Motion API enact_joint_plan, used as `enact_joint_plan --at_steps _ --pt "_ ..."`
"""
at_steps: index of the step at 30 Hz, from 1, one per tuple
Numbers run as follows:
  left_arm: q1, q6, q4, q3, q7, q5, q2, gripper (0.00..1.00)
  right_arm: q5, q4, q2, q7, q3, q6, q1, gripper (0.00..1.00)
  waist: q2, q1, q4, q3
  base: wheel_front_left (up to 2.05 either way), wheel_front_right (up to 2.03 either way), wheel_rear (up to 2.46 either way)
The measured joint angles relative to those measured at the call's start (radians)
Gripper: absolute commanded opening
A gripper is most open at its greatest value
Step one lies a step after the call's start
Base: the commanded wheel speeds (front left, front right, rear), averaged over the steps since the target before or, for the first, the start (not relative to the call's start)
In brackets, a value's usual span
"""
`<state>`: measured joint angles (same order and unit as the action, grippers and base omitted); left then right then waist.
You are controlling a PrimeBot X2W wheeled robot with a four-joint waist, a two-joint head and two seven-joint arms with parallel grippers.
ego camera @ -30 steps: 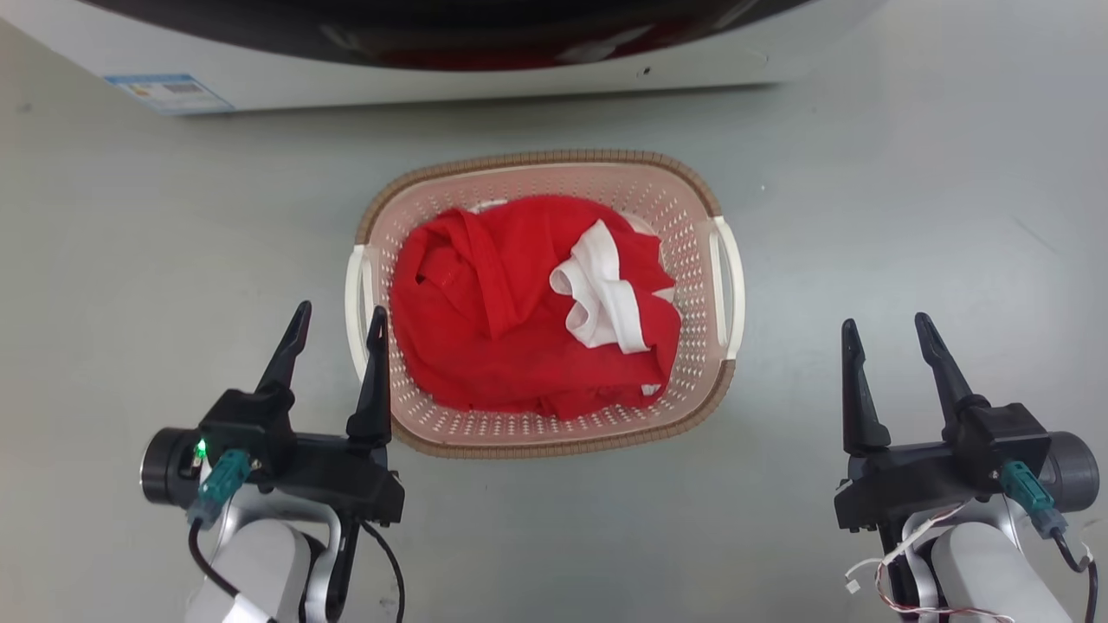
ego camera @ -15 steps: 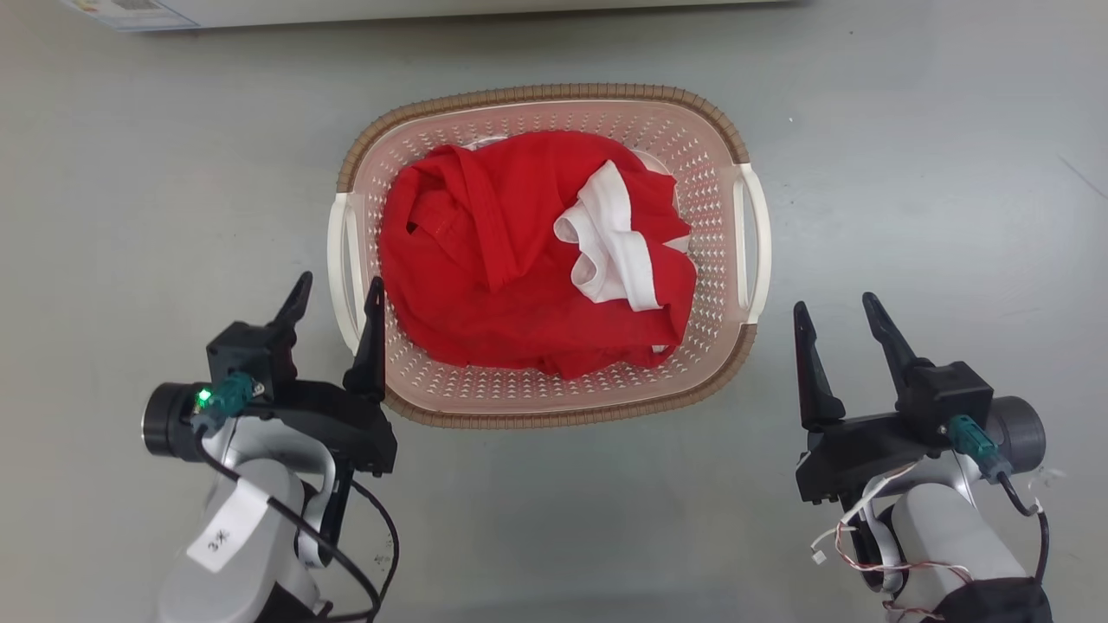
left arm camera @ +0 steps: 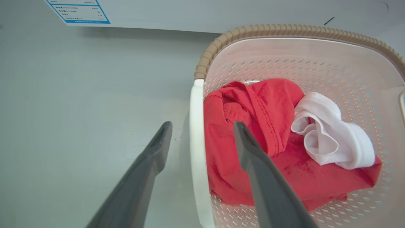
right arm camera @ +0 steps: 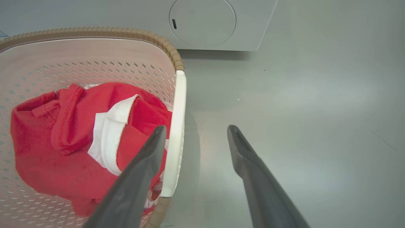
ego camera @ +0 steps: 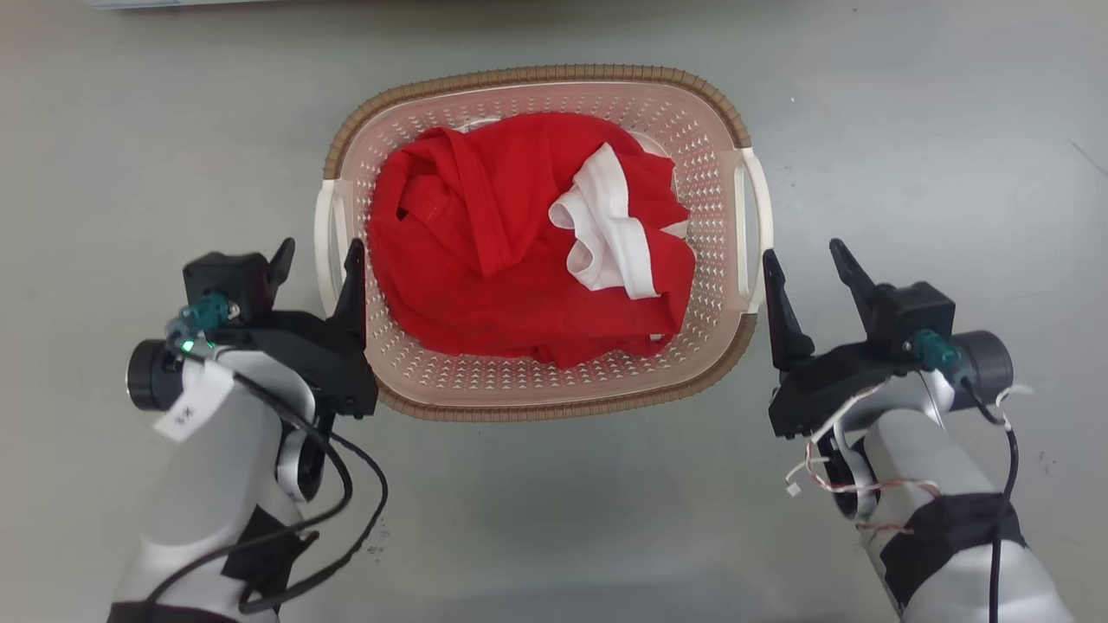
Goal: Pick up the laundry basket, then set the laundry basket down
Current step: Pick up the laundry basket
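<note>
Right claw arrives at the handle; both now flank the basket

The laundry basket (ego camera: 537, 73), holding a red garment (ego camera: 485, 260), sits on the grey floor (ego camera: 554, 519) between the arms. The left gripper (ego camera: 320, 249), spread wide, straddles the left handle (ego camera: 322, 234) as it did a second ago. The right gripper (ego camera: 801, 251), also wide, has come in from well to the right, so the right handle (ego camera: 763, 208) now lies just beside its inner finger. Neither clamps yet, so the lift probably needs the right gripper over its handle first, then a squeeze.

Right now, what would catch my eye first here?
A bright red garment with a white band lies heaped in the cream laundry basket on the grey floor. An open pincer flanks each side: the left pincer straddles a white handle, the right pincer hangs beside the opposite one.
</note>
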<state>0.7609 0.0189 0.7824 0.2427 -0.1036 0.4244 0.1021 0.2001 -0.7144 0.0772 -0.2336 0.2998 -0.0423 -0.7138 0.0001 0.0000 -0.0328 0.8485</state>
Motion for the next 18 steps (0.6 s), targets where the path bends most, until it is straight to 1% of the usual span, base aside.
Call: enact_joint_plan --at_steps 2,6,7,10,14,18 --pt "0.028 0.007 0.026 -0.004 0.016 0.007 0.0 1.0 0.008 -0.029 -0.002 0.01 0.002 0.007 -0.032 1.0 -0.0001 0.0 -0.001 0.007 0.0 0.0 0.0" --pt "0.081 0.027 0.074 -0.011 0.05 0.02 -0.001 1.0 0.013 -0.079 -0.005 0.028 0.009 0.009 -0.092 1.0 0.0 0.0 -0.001 0.024 0.0 0.0 0.0" --pt "0.094 0.028 0.087 -0.01 0.059 0.023 -0.002 1.0 0.016 -0.091 -0.006 0.031 0.012 0.016 -0.106 1.0 0.0 0.0 -0.001 0.029 0.0 0.0 0.0" --pt "0.121 0.043 0.122 -0.013 0.083 0.032 -0.003 1.0 0.022 -0.127 -0.008 0.041 0.023 0.025 -0.141 1.0 0.0 0.0001 0.001 0.042 0.0 0.0 0.0" --pt "0.149 0.053 0.167 -0.014 0.112 0.052 -0.007 1.0 0.042 -0.174 -0.008 0.063 0.031 0.035 -0.179 1.0 0.0 0.0001 0.002 0.057 0.0 0.0 0.0" --pt "0.17 0.062 0.21 -0.016 0.138 0.06 -0.008 1.0 0.048 -0.214 -0.009 0.081 0.044 0.057 -0.218 1.0 0.0 0.0001 0.004 0.069 0.0 0.0 0.0"
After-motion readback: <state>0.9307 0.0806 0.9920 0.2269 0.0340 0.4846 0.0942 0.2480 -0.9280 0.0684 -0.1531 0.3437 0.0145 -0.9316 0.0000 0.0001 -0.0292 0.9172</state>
